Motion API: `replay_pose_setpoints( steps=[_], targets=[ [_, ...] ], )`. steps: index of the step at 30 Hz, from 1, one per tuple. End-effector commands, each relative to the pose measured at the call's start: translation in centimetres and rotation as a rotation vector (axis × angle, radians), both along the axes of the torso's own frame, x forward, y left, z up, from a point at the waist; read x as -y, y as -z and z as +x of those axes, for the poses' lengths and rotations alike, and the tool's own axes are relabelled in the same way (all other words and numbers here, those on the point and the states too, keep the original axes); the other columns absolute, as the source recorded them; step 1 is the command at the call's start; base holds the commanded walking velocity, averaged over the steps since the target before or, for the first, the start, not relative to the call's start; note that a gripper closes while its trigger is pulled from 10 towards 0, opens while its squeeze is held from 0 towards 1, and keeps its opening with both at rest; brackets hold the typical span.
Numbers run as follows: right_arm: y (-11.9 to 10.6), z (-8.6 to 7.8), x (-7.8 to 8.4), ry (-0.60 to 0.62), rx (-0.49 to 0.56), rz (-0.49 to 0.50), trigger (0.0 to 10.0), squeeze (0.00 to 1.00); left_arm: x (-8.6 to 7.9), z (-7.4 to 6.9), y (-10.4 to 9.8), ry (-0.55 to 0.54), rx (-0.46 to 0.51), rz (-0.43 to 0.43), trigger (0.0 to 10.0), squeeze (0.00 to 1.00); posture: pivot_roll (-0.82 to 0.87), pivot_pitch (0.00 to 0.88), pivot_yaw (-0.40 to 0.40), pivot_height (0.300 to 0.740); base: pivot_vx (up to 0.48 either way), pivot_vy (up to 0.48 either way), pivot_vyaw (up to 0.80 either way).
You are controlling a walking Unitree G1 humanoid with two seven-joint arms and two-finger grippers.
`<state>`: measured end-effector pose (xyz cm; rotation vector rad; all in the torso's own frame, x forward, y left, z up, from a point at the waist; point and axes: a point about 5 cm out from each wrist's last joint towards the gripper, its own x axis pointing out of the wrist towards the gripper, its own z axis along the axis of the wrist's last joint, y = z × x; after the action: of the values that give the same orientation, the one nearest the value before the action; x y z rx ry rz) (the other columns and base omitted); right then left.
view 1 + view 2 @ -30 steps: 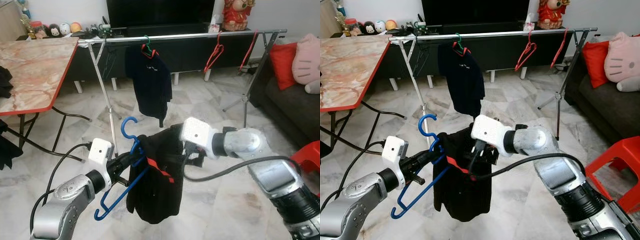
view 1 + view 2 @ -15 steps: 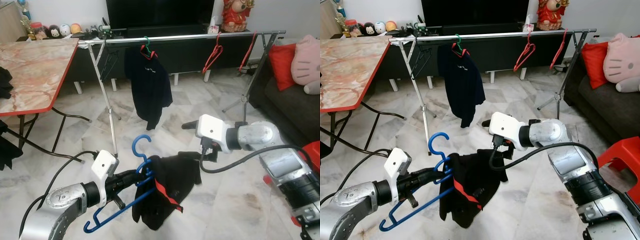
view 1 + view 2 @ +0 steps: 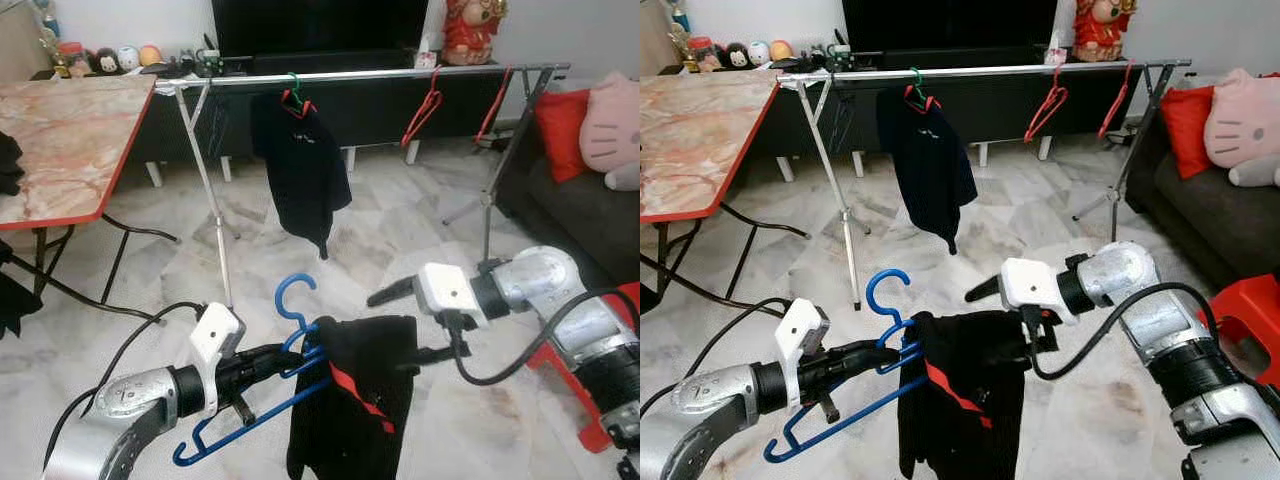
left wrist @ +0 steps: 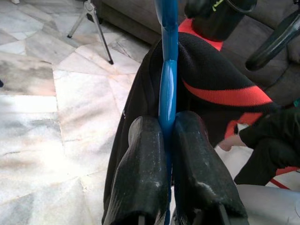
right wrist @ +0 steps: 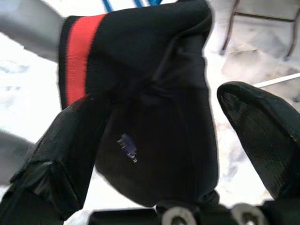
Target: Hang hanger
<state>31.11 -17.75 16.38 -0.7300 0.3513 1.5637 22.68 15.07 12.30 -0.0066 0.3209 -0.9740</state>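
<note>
A blue hanger (image 3: 290, 300) carries a black garment with a red stripe (image 3: 350, 400), low in front of me. My left gripper (image 3: 285, 358) is shut on the hanger's bar just below the hook, and the left wrist view has its fingers (image 4: 145, 154) clamped on the blue bar (image 4: 167, 70). To the right, my right gripper (image 3: 388, 333) is open, its fingers straddling the garment's right shoulder. The right wrist view has the cloth (image 5: 154, 70) between the spread fingers (image 5: 253, 126). Across the room runs a silver clothes rail (image 3: 380, 72).
On the rail hang a dark shirt (image 3: 305, 160) on a green hanger and two bare red hangers (image 3: 428, 105). A marble-top folding table (image 3: 60, 140) is at the left. A dark sofa (image 3: 580, 200) with cushions and a red stool (image 3: 620, 300) are at the right.
The right gripper has moved right and down, away from the garment's middle to its right shoulder. The garment now hangs straighter on the hanger, which has shifted slightly right.
</note>
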Motion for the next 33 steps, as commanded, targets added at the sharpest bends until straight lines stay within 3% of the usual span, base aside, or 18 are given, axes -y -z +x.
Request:
replay_pose_setpoints(
  steps=[1,12,21,28,33],
  targets=[
    [-0.8,0.3,-0.2,-0.036,0.022,-0.002,10.0,0.0,0.5,0.1,-1.3,0.041,0.08,-0.01,10.0,0.0,-0.1,0.0,-0.037,0.74,0.0,0.0,0.0],
    [-0.2,1.1,0.5,-0.031,0.009,0.012,10.0,0.0,1.0,-0.2,-1.3,0.082,0.105,-0.024,10.0,0.0,-0.11,0.0,-0.05,0.74,0.0,0.0,0.0],
    [1.1,1.5,0.9,-0.004,0.015,-0.037,10.0,0.0,1.4,-0.8,-1.8,0.135,0.12,-0.05,10.0,0.0,-0.11,0.0,-0.06,0.74,0.0,0.0,0.0],
    [0.1,3.0,-0.7,0.052,0.146,0.063,10.0,0.0,1.6,-1.0,-2.2,0.157,0.126,-0.055,10.0,0.0,-0.1,0.0,-0.063,0.74,0.0,0.0,0.0],
    [-0.6,2.9,-1.2,0.002,0.102,0.124,10.0,0.0,1.9,-1.2,-2.2,0.166,0.121,-0.063,10.0,0.0,-0.1,0.0,-0.067,0.74,0.0,0.0,0.0]
  ],
)
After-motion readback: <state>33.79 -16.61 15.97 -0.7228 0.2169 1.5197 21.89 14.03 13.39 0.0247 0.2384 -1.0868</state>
